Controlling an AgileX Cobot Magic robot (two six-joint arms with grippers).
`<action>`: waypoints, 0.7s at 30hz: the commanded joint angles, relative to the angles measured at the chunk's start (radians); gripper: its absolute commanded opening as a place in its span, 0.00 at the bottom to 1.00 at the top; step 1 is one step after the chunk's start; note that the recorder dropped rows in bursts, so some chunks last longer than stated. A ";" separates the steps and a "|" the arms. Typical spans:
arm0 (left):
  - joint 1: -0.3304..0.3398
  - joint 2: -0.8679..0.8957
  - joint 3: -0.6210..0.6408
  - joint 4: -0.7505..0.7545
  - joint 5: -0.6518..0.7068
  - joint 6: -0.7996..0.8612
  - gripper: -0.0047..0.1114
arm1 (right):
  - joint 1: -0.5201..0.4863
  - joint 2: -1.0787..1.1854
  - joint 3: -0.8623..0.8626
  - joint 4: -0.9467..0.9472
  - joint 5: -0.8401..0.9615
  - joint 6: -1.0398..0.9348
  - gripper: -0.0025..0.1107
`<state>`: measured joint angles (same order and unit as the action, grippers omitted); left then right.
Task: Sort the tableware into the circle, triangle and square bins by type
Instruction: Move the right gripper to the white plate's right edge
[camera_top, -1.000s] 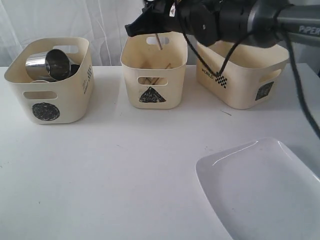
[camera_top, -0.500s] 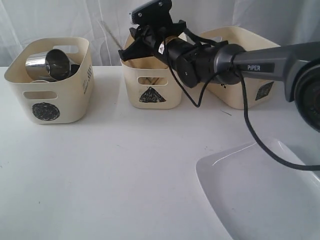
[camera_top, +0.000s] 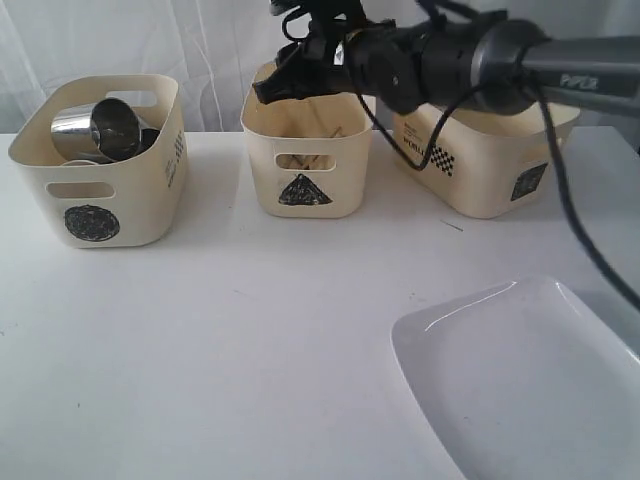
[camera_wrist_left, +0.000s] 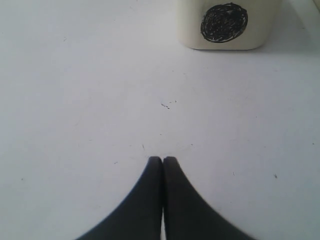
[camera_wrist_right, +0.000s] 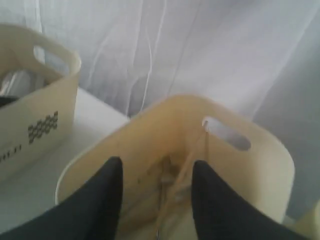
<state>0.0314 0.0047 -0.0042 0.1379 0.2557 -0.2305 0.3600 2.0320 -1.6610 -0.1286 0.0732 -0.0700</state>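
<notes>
My right fingers (camera_wrist_right: 107, 200) stand wide apart with nothing between them, over the triangle bin (camera_top: 262, 170) — chopsticks (camera_wrist_right: 191, 157) lean inside it. My left fingers (camera_wrist_left: 150, 200) are pressed together, empty, above the bench (camera_wrist_left: 75, 100) near the circle bin (camera_top: 150, 200), which holds steel mugs (camera_top: 100, 130). The white plate (camera_top: 520, 380) lies on the bench — outside any bin.

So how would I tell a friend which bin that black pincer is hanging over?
Look at the white table: three cream bins stand in a row along its far edge. Take the middle bin, right under the open pincer. It bears a black triangle on its front, where the left bin shows a circle and the right bin a square.
</notes>
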 joint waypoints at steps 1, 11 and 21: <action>-0.009 -0.005 0.004 -0.006 -0.005 -0.004 0.04 | -0.013 -0.103 0.014 0.000 0.405 -0.005 0.21; -0.009 -0.005 0.004 -0.006 -0.005 -0.004 0.04 | -0.013 -0.509 0.547 0.105 0.365 0.143 0.02; -0.009 -0.005 0.004 -0.006 -0.005 -0.004 0.04 | -0.468 -0.837 1.039 -0.198 0.259 0.619 0.02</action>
<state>0.0314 0.0047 -0.0042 0.1379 0.2557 -0.2305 0.0721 1.2135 -0.7006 -0.2556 0.3467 0.4083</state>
